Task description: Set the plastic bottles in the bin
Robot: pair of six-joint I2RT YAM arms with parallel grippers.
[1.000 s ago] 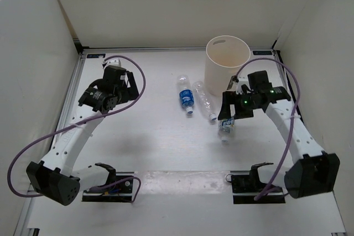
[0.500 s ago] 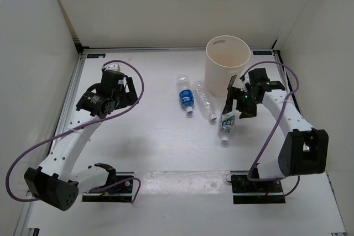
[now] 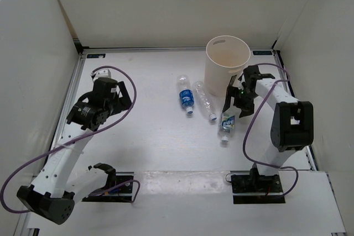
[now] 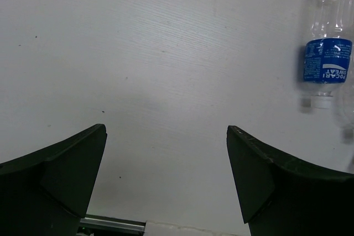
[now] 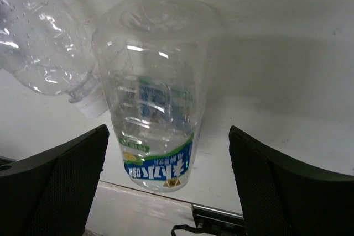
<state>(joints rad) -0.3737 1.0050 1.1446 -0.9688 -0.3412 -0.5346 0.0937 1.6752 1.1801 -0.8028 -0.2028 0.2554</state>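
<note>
Three bottles, one bin (image 3: 218, 78): green-white bottle (image 3: 225, 125) under wide-spread right gripper (image 5: 166, 136), plain bottle (image 3: 205, 101) beside; blue-label bottle (image 4: 327, 62) ahead-right of wide, empty left gripper (image 4: 166, 136).

- A white table (image 3: 149, 142) fills the floor of the enclosure; its surface is matte, with a fine grain and a few tiny dark specks in the left wrist view.
- A plain white back wall (image 3: 166, 4) rises from the far edge.
- A white left wall (image 3: 27, 70) and a white right wall (image 3: 326, 53) close in the sides.
- A thin metal rail (image 3: 160, 50) runs along the far edge of the table.
- A glossy strip (image 3: 177, 179) lies across the table near its front edge.
- The light is soft and even, and the shadows are faint.
</note>
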